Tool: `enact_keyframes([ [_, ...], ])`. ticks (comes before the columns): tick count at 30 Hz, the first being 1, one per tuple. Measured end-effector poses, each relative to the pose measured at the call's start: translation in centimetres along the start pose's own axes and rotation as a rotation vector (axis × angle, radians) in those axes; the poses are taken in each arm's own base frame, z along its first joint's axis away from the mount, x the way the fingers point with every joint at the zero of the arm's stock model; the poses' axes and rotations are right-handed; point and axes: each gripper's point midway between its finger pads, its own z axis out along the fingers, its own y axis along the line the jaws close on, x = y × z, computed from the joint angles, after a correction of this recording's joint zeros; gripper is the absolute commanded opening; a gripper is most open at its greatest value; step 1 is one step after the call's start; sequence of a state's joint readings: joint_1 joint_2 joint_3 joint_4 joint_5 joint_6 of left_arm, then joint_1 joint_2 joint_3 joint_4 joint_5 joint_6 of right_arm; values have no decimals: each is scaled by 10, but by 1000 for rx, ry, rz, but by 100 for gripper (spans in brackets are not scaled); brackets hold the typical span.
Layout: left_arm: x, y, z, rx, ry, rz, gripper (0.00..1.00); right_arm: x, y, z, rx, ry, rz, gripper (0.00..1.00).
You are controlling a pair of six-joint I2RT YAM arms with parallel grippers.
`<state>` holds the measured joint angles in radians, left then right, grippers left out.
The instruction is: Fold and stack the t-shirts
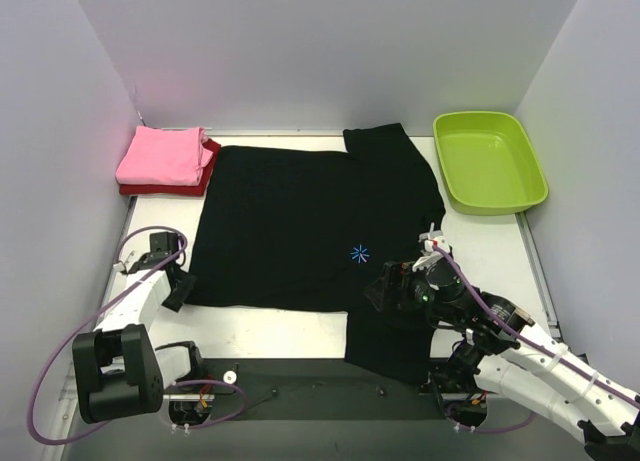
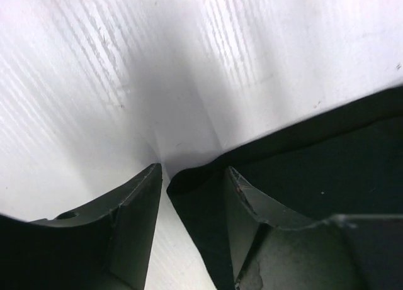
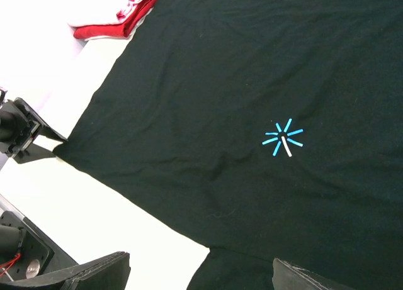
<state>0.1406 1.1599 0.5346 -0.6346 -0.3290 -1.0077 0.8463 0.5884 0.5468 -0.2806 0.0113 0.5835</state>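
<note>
Setting: robotics lab test cell, not a domestic room.

Evidence:
- White work table (image 1: 270,331) boxed in by plain pale panels at 9 o'clock (image 1: 50,131), 12 o'clock (image 1: 320,51) and 3 o'clock (image 1: 590,131). The panels are bare.
- Two robot arms are fixed at the 6 o'clock edge, left arm (image 1: 120,356) and right arm (image 1: 520,366), with exposed purple cable (image 1: 465,284) looping off each.
- Contents look like staged props: black t-shirt (image 1: 290,221) spread flat at centre, pink t-shirt (image 1: 160,156) folded on top of dark red t-shirt (image 1: 165,188) at 10 o'clock, lime-green tub (image 1: 490,161) at 2 o'clock.
- Lighting is even, bright and white.
</note>
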Motion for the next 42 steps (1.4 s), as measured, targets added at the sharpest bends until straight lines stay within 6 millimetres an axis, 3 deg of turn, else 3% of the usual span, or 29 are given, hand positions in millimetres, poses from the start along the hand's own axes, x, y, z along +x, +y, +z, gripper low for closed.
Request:
enact_keyframes([
  [12, -12, -15, 6, 93, -37, -56, 43, 2, -1, -1, 3, 6, 7, 96],
  [24, -5, -26, 3, 181, -12, -67, 30, 7, -3, 3, 23, 35, 15, 96],
  [28, 0, -27, 2, 198, 7, -66, 16, 9, -4, 4, 28, 42, 17, 96],
  [30, 3, -28, 2, 206, 20, -62, 2, 9, -4, 4, 28, 43, 18, 96],
  [31, 4, -28, 1, 209, 25, -62, 0, 9, -4, 4, 27, 43, 19, 96],
  [42, 10, -32, -2, 243, 62, -46, 0, 12, -4, 4, 31, 55, 19, 96],
])
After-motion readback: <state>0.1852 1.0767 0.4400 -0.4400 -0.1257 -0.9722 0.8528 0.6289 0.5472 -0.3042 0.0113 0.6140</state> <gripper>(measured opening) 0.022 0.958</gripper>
